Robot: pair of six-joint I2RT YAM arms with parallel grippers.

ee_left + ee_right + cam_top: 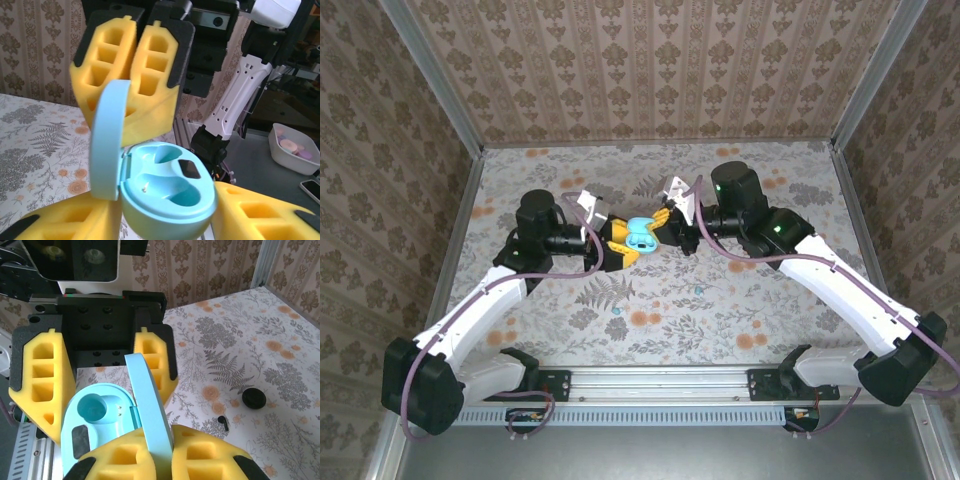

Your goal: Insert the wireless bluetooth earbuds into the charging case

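case: teal charging case (165,200) held mid-air, lid up for loading, no earbud seated
left gripper (165,220): clamps base
right gripper (160,452): closed, pinching lid (150,410) open
loose earbud (223,422): on table

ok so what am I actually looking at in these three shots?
Two robot arms are bolted at the near edge of a floral-patterned table. Each ends in a two-finger gripper with yellow foam pads. One picture comes from a fixed camera above and behind the arms; the other two come from cameras on the wrists, looking along each arm's own fingers.

Both arms meet at a teal charging case, which is open. The left gripper has its pads on either side of the base and seems to clamp it. The right gripper is shut on the raised lid.

Both earbud slots are empty. An earbud lies on the table beside a flat black disc.
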